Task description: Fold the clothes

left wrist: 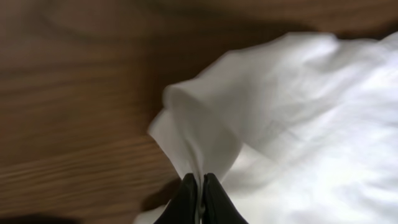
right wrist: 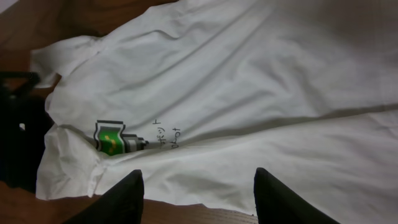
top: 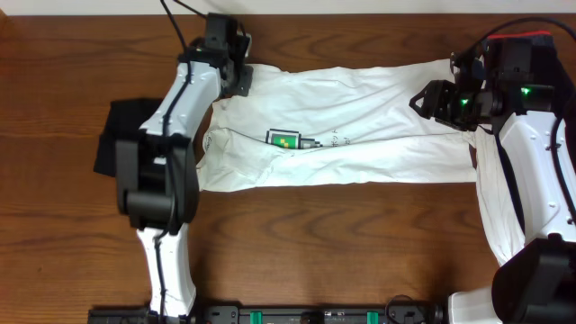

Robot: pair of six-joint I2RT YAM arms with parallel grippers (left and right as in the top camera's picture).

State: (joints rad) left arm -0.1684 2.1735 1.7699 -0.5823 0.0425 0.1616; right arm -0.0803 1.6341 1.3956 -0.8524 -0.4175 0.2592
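T-shirt (top: 360, 148) spread across the table (top: 315, 243) centre, logo up. At its 10 o'clock corner, left gripper (left wrist: 199, 186) pinched tight on a fold of cloth. At the 2 o'clock end, right gripper (right wrist: 198, 180) over the shirt, jaws apart, empty. At 9 o'clock, black garment (top: 115, 135).

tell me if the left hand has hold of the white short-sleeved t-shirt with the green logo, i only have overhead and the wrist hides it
Observer: yes, the left wrist view shows the left hand shut on a pinched fold of the white short-sleeved T-shirt.
Operator: right hand gripping too
Observer: no, the right wrist view shows the right hand open over the shirt, no cloth pinched.
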